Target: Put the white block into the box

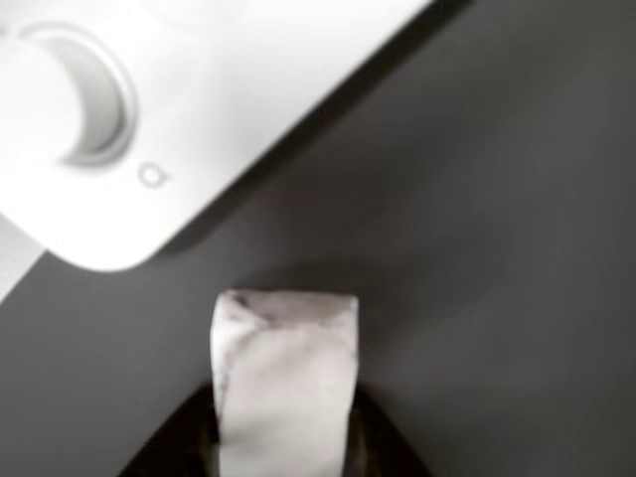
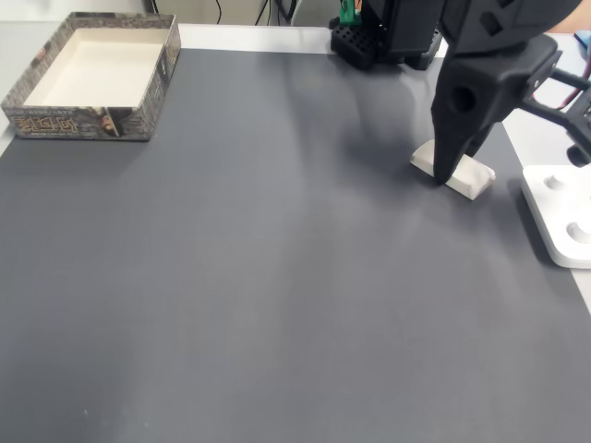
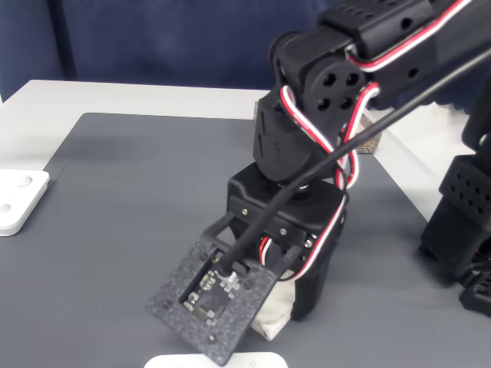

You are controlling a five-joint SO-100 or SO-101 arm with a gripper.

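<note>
Block point(image 2: 452, 167) lies flat on the dark surface point(image 2: 277, 277) at the right of a fixed view, just beside the white device point(image 2: 563, 217) and well apart from the box point(image 2: 92, 115), which sits in the far left corner of that view.

I have the claw point(image 2: 443, 173) down at the block. In the other view the block point(image 1: 285, 383) stands between two dark fingers at the bottom edge, long axis pointing away from the camera. Whether the fingers press it or merely flank it I cannot tell; the block rests on the surface, not lifted.

Handling, as I judge it:
- Weight: light. It is small and looks chalky.
- Stiffness: rigid; I expect no give under the fingers.
- Surface: matte, so slip is unlikely. Grey scuffing shows on its near end, so the material may mark or crumble under hard pressure.
- Corners: slightly rounded; a hold near an end could let it pivot.

Hold point: across the short width, near mid-length, with moderate closing force.

The box rim point(image 2: 83, 123) stands well above the surface, so I must lift clear of it.
</note>
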